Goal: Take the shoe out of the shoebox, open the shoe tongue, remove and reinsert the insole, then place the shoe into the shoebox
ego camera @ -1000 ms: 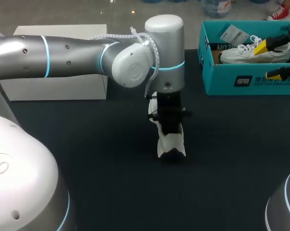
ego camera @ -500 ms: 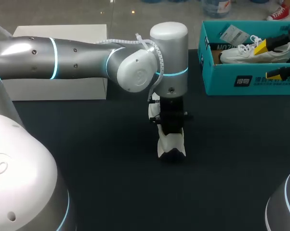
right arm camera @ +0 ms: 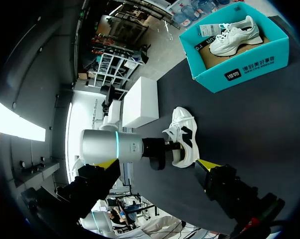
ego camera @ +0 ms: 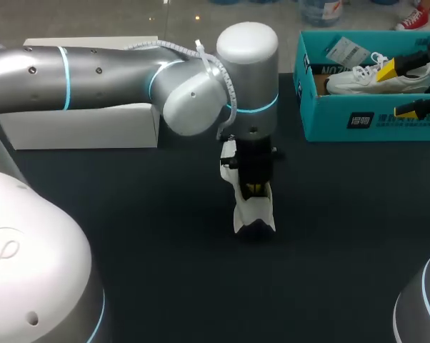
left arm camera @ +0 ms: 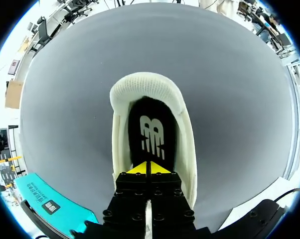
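My left jaws stood closed, tips together, inside the shoe [left arm camera: 187, 149] on the tabletop [left arm camera: 65, 99], over its insole [left arm camera: 151, 134]; right jaws gaped wide. Pulling could drag the unbraced shoe along.

From above I see my left arm [ego camera: 93, 78] coming in from the left and reaching the middle of the dark bench [ego camera: 165, 271], wrist pointing straight down. Its claw [ego camera: 254, 189] dips into the opening of a white shoe [ego camera: 253, 214] sitting on the bench, a bit of yellow showing there. Far right, a teal shoebox [ego camera: 358, 121] holds a second white shoe [ego camera: 358, 78]. My right claw [ego camera: 399, 89] shows in front of that box, yellow tips well apart. A white box [ego camera: 79, 128] lies behind the left arm.
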You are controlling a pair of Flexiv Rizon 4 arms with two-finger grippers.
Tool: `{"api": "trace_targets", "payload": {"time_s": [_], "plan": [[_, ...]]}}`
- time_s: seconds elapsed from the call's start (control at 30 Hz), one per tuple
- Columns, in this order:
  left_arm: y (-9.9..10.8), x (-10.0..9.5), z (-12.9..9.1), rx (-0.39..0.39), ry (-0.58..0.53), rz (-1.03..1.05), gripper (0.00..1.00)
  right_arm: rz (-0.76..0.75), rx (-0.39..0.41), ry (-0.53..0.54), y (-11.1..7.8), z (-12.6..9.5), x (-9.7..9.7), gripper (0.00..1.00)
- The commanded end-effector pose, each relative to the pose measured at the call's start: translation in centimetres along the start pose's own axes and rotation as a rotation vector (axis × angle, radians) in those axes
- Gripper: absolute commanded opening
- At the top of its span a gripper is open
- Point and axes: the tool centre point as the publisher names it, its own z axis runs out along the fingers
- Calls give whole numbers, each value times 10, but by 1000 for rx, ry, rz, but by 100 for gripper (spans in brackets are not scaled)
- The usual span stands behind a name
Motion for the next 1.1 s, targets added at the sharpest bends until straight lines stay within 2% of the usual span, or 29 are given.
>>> {"api": "trace_targets", "payload": {"time_s": [0.03, 0.17, 0.4, 0.43, 0.47, 0.5, 0.53, 0.83, 1.1], "plan": [[1, 7, -11, -126, 2, 3, 0, 2, -1, -3, 0, 1, 0, 100], [14, 5, -15, -177, 8, 4, 0, 2, -1, -3, 0, 1, 0, 100], [17, 5, -21, -244, 16, -2, 0, 2, -1, -3, 0, 1, 0, 100], [17, 6, -22, -240, 22, -6, 3, 2, -1, -3, 0, 1, 0, 100], [17, 7, -22, -247, 25, -6, 39, 2, -1, -3, 0, 1, 0, 100], [17, 7, -22, -245, 28, -11, 50, 2, -1, -3, 0, 1, 0, 100], [17, 8, -22, -237, 35, -15, 99, 2, -1, -3, 0, 1, 0, 100], [23, 10, -18, -238, 59, -44, 100, 2, -1, -3, 0, 1, 0, 100], [22, 12, -26, -242, 57, -50, 100, 2, -1, -3, 0, 1, 0, 100]]}}
